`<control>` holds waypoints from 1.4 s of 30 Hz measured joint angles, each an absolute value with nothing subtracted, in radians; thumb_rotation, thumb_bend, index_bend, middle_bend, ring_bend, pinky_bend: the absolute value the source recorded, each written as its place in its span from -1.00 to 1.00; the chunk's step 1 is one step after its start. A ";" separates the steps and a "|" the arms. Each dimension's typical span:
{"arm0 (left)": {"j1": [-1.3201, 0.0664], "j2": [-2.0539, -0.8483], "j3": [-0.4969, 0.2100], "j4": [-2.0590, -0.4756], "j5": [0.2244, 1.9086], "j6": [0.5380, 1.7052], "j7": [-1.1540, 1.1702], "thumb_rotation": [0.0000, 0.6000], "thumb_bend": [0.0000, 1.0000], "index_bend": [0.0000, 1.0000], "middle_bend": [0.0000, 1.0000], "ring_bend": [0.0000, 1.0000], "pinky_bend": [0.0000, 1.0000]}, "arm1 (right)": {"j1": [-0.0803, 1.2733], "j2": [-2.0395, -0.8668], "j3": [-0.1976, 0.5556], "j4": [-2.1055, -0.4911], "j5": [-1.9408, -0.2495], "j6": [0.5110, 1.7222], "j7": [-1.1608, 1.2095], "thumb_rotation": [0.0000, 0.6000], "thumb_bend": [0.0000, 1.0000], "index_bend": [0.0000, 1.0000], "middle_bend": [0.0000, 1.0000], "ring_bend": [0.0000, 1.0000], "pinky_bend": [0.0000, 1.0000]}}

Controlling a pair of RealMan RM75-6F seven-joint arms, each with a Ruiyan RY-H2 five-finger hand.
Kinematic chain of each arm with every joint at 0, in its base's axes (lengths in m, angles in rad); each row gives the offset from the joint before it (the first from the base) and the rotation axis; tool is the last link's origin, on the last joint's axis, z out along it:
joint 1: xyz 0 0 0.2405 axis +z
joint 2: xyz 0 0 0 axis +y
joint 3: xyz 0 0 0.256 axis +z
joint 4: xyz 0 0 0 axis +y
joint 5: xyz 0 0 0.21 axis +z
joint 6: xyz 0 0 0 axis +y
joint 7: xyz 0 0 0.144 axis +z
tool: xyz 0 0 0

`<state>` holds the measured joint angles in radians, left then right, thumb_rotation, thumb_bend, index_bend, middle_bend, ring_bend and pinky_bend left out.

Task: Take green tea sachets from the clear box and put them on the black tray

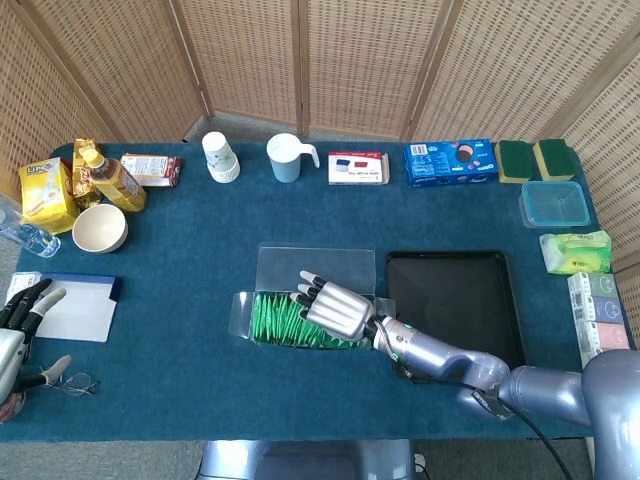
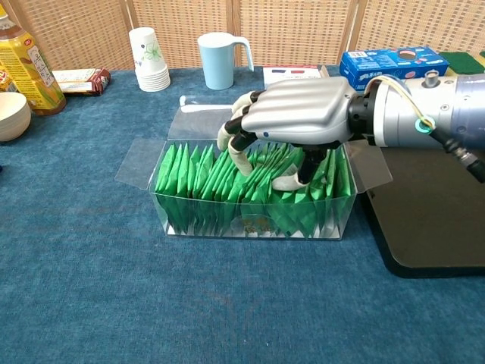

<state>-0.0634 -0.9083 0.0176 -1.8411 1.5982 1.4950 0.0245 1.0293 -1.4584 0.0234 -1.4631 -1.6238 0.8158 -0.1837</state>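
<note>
The chief risk here is a poor grasp: the green tea sachets point(image 2: 250, 186) stand packed on edge, so the curled fingers point(image 2: 241, 155) may catch several at once or slip off the thin tops, and a lift could then scatter packets on the blue cloth or drag the light clear box point(image 2: 254, 220) along, since its open flaps point(image 2: 140, 163) and thin walls give it little hold on the table; a sideways pull toward the black tray point(image 1: 455, 295) might also tip the box. The right hand point(image 2: 292, 114) sits in the centre of the chest view, palm down over the right half of the box, fingers and thumb dipped among the sachet tops; whether anything is actually pinched cannot be told. The tray lies empty just right of the box, in the lower right of the head view. The left hand point(image 1: 20, 325) rests at the lower left edge, fingers apart, holding nothing.
</note>
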 measured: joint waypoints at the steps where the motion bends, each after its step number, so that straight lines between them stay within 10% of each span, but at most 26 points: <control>1: -0.064 -0.908 0.017 -1.841 1.598 1.495 0.025 1.00 -0.64 -0.77 -0.90 -0.83 -0.47 | 1.029 -1.459 0.024 -1.463 -1.624 0.816 -0.183 1.00 -0.22 0.07 -0.52 -0.40 -0.78; 42: -0.068 -0.904 0.012 -1.840 1.605 1.500 0.017 0.97 -0.64 -0.82 -0.93 -0.83 -0.47 | 0.928 -1.335 0.103 -1.607 -1.580 0.990 -0.140 1.00 -0.18 0.41 -0.29 -0.09 -0.68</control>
